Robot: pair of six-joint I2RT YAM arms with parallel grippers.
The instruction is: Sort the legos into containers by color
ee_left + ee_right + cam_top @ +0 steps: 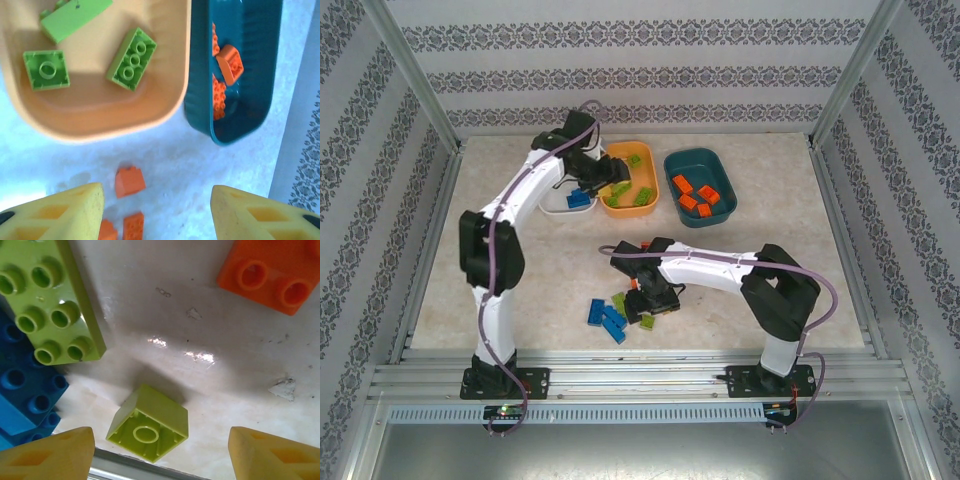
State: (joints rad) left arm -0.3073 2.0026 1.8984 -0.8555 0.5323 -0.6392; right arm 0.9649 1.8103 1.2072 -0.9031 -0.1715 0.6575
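While the left pincer (156,200) gapes empty, right pincer (161,440) spreads astride a lime brick (148,422)

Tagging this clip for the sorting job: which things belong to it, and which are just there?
Job: loose bricks; green bricks in orange tub; orange bricks in teal tub; blue brick in white tub.
Surroundings: patterned walls; metal rail.

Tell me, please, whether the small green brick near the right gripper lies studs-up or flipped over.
Flipped over: the small green brick shows its hollow underside and round centre tube, no studs.
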